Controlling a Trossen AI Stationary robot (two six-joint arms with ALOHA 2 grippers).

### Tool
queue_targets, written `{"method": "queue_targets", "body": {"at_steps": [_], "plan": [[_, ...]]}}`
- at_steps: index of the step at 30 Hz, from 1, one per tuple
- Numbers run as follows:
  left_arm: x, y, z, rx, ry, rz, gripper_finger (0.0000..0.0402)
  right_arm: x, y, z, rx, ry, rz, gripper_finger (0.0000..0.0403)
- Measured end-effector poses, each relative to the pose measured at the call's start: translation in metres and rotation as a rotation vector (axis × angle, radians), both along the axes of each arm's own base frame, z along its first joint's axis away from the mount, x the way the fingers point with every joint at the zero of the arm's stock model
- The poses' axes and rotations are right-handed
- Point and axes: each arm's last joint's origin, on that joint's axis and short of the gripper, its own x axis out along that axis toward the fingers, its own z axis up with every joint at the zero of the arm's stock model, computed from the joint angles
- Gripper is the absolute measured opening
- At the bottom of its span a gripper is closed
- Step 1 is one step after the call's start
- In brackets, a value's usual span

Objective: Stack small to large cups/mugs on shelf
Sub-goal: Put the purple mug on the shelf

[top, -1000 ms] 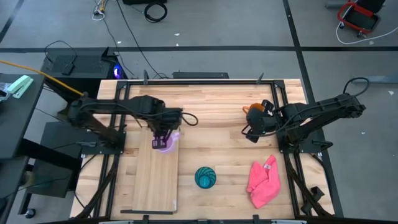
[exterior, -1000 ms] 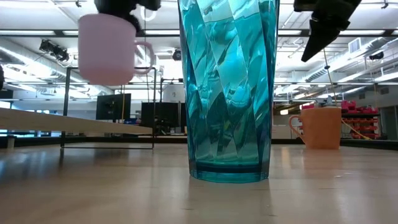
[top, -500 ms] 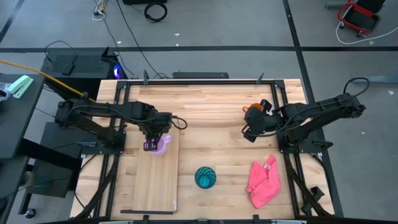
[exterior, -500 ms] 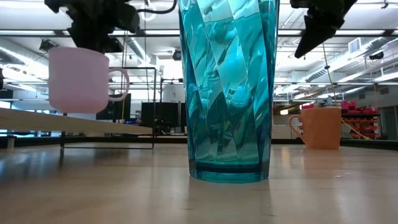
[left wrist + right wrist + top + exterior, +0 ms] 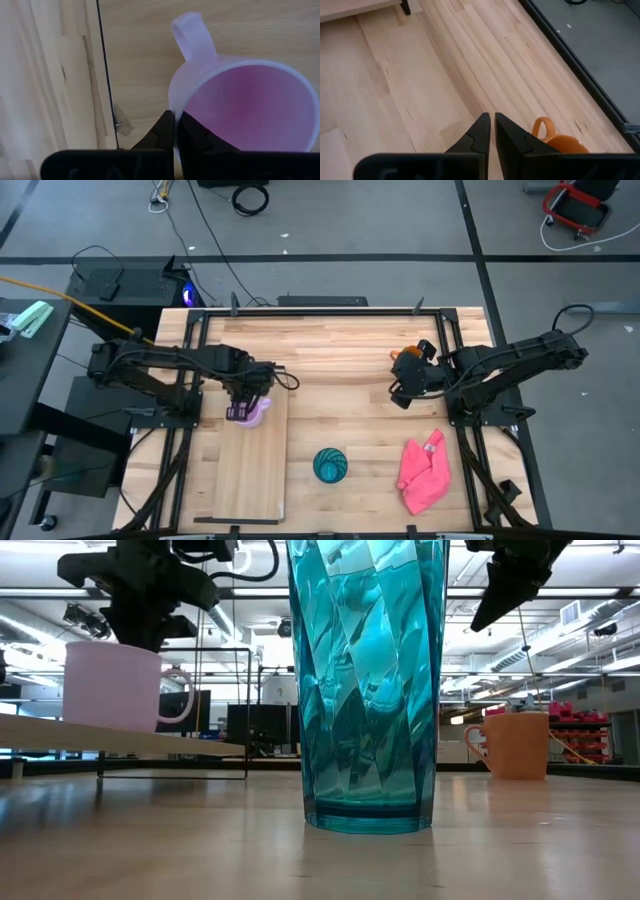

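My left gripper (image 5: pixel 243 406) (image 5: pixel 150 625) points down, shut on the lilac mug (image 5: pixel 256 414) (image 5: pixel 110 685) over the far end of the shelf (image 5: pixel 250 470) (image 5: pixel 190 744). The mug stands upright with its base at the shelf's top; whether it touches, I cannot tell. The teal cup (image 5: pixel 330 465) (image 5: pixel 366 680) stands on the table, right of the shelf. Farther right and back, the orange mug (image 5: pixel 405 357) (image 5: pixel 515 745) (image 5: pixel 555 137) stands upright on the table. My right gripper (image 5: pixel 400 392) (image 5: pixel 491 127) hangs shut and empty in the air beside it. My left gripper pinches the lilac mug's rim wall (image 5: pixel 175 112) between its two fingers, one finger (image 5: pixel 192 137) inside the mug and one (image 5: pixel 160 135) outside. The fingers come from above, pointing down. The handle (image 5: pixel 192 35) sticks out to one side of the pinched spot. The mug hangs upright.
A pink cloth (image 5: pixel 423 472) lies crumpled near the table's front right. The shelf's thin black wire frame (image 5: pixel 175 710) rises behind the lilac mug. Bare tabletop (image 5: pixel 340 400) lies between the two arms.
My left gripper has come down and toward the table's left edge with the lilac mug, still shut on its rim. The mug has stayed upright and sunk from well above the shelf to the level of the shelf's top.
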Motion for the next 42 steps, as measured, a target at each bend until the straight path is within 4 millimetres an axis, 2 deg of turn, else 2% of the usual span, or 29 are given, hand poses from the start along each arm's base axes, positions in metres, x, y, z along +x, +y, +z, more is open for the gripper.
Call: {"method": "queue_targets", "body": {"at_steps": [12, 27, 42], "plan": [[0.002, 0.011, 0.001, 0.055, -0.016, -0.023, 0.0012, 0.001, 0.0, 0.0, 0.002, -0.007, 0.0, 0.0032], [0.004, 0.012, 0.001, 0.056, -0.037, 0.015, 0.0021, 0.001, 0.0, 0.0, 0.001, -0.007, 0.0, 0.0032], [0.003, 0.012, 0.003, 0.05, -0.052, 0.07, 0.0066, 0.002, 0.0, 0.001, 0.006, -0.026, 0.0, 0.0032]]}}
